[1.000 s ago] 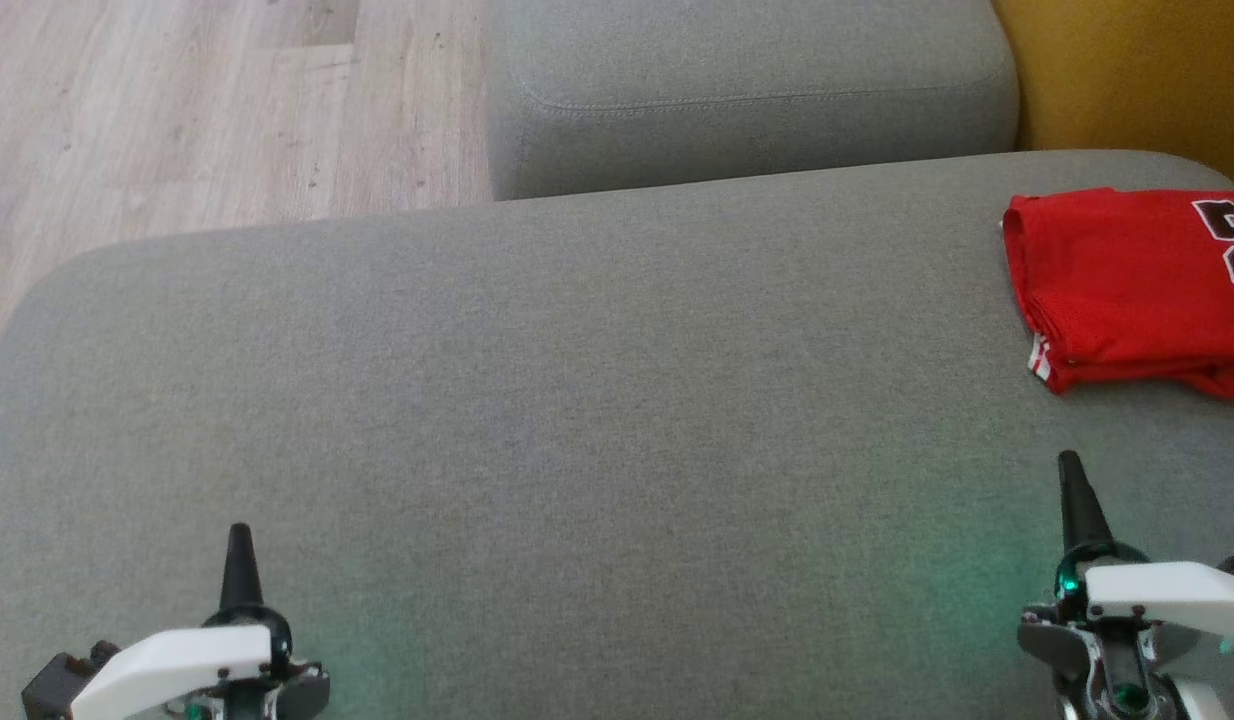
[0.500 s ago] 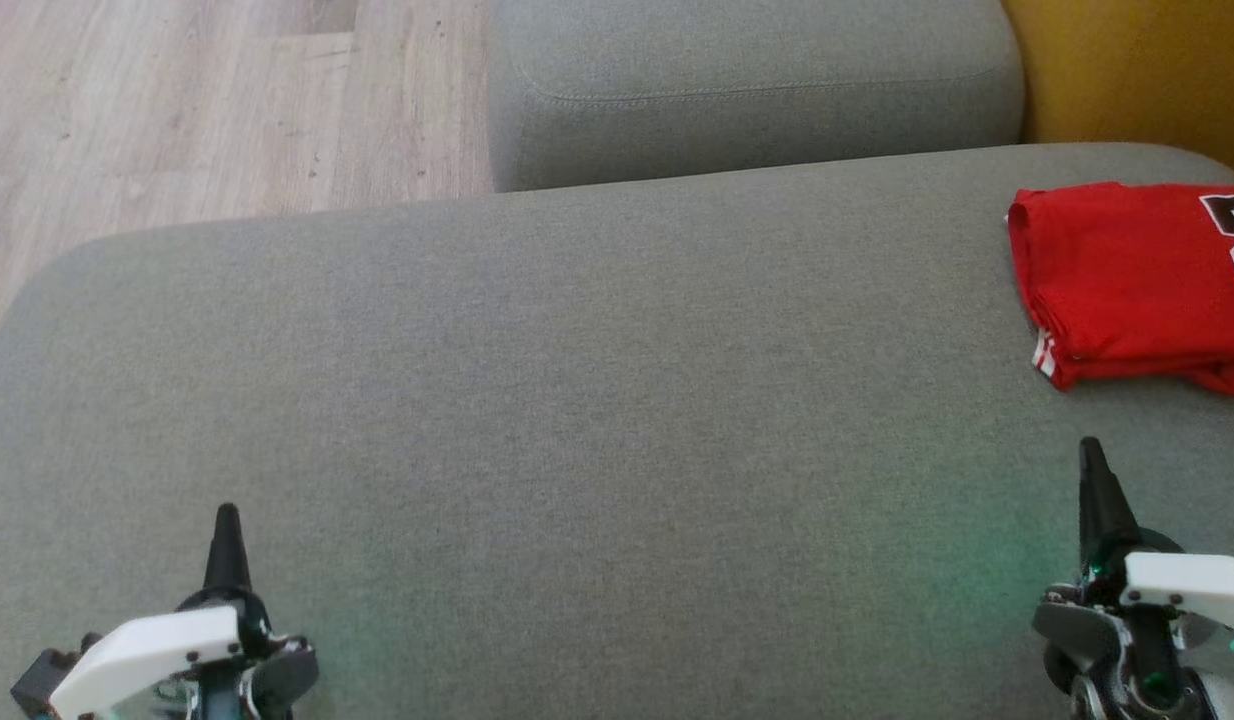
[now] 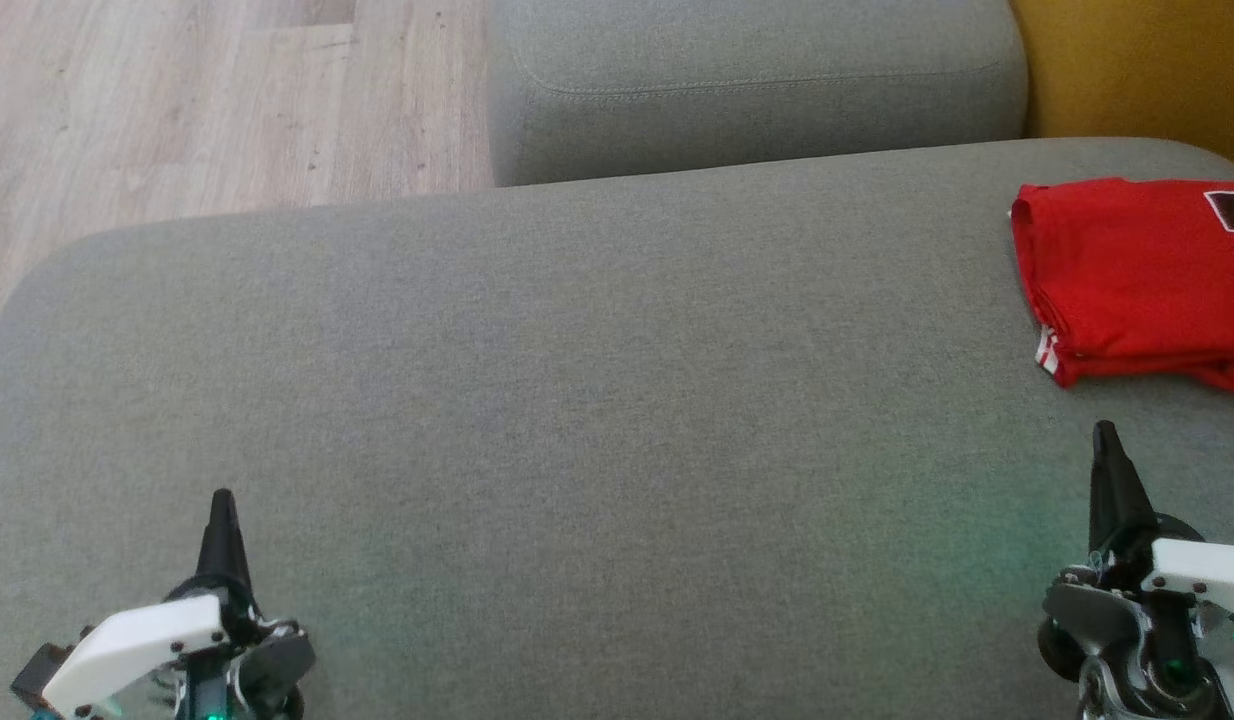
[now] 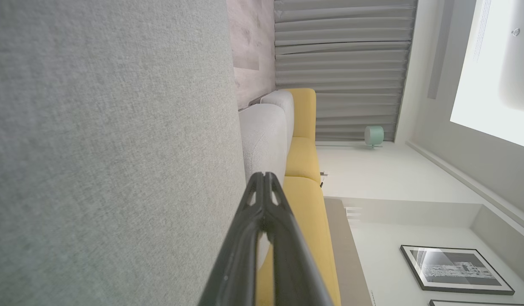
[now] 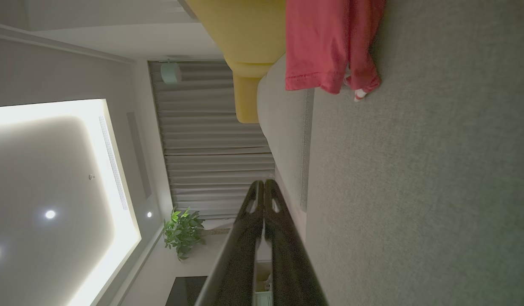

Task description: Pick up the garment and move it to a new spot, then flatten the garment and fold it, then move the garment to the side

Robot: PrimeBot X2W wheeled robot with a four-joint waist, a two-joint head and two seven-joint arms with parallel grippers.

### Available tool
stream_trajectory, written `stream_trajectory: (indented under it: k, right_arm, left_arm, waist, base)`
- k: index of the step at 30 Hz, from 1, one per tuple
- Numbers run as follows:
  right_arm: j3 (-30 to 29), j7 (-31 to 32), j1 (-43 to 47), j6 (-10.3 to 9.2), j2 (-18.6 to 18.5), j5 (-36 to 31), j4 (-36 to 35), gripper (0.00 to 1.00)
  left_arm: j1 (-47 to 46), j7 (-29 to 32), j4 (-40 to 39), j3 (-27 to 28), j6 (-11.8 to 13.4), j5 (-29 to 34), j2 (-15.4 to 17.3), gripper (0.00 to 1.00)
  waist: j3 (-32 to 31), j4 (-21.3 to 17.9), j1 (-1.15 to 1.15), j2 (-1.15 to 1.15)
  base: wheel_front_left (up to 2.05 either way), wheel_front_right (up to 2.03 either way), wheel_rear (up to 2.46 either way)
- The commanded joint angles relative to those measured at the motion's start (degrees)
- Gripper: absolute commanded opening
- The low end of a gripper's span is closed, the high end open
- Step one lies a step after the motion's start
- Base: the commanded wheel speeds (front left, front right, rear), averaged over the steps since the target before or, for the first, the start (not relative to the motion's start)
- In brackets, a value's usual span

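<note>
Basically done, by the look of it. Red garment (image 3: 1127, 270) lies folded at the far right of the grey cushion (image 3: 577, 400), near the yellow upholstery (image 3: 1127, 60). Its right part is cut off by the head view's edge. Left hand (image 3: 222, 505) is near left, right hand (image 3: 1107, 440) near right. Both have fingers pressed together with nothing in them, and both are clear of the cloth.

Risks as I see them:
- Right hand is the closer one, with the garment just beyond its tip on the far side. A forward sweep with the fingers together would plough into the near edge of the fold and shove the layers apart.
- Near-left corner of the fold isn't tidy. A white-striped trim (image 3: 1045, 352) pokes out and the near hem looks wavy. That's a snag point for a fingertip, and one tug could open the stack.
- If it needs shifting again, pinching only the top layer would lift that layer and unfold the rest. The pinch has to take all layers.
- Fabric looks like thin jersey, probably slick on itself. Layers could slide if dragged across the cushion weave.
- Can't tell how close the garment's right side sits to the cushion edge. If it overhangs, it could creep off.

Left hand is well apart from the garment, so no concern there.
</note>
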Motion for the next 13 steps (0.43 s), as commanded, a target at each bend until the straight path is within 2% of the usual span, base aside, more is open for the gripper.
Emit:
stream_trajectory:
  k: [1, 13]
  right_arm:
    - [0.94, 0.34, -2.91, 0.45, -0.11, 0.31, -2.21, 0.0]
    - [0.78, 0.47, -2.93, 0.45, 0.0, 0.17, -2.2, 0.0]
  left_arm:
    - [-2.84, 0.42, -2.08, 2.22, -0.37, -0.3, 0.21, 0.0]
    - [-2.83, 0.42, -2.08, 2.22, -0.37, -0.3, 0.21, 0.0]
  waist:
    - [-0.01, 0.0, 0.0, 0.0]
    - [-0.01, 0.0, 0.0, 0.0]
  base:
    - [0.0, 0.0, 0.0]
    - [0.0, 0.0, 0.0]
